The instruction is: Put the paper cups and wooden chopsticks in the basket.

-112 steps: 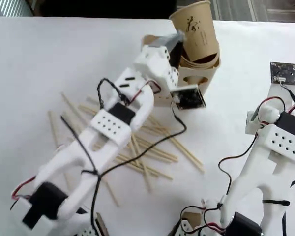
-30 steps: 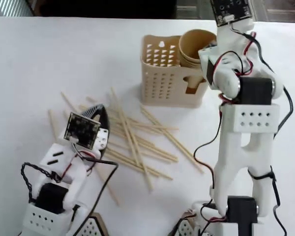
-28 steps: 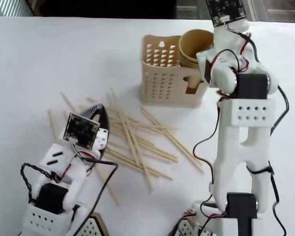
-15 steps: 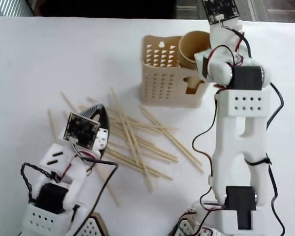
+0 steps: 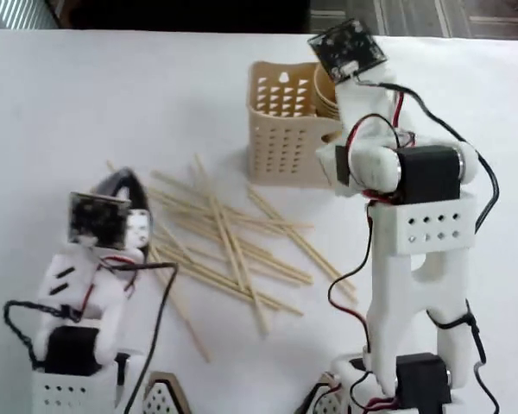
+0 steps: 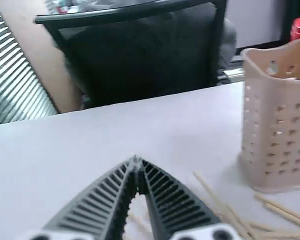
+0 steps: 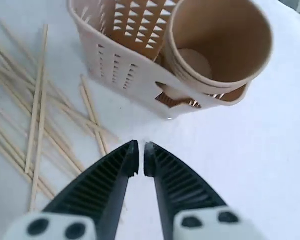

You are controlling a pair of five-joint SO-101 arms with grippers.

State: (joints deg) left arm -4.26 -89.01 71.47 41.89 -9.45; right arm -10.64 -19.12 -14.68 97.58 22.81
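Paper cups (image 7: 225, 35) sit nested inside the basket (image 7: 115, 65) near the table's (image 5: 86, 95) far edge. Wooden chopsticks (image 5: 232, 250) lie scattered mid-table. Left pincer (image 6: 136, 165) is pressed together and right pincer (image 7: 141, 152) is slightly open, both empty.

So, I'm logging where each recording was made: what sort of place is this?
Probably an office or a lab room: a black mesh desk chair stands behind the white table, with slatted window blinds beside it.

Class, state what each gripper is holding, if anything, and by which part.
Nothing is held. The left gripper is shut and the right gripper is slightly open, with nothing between their black ridged fingers.
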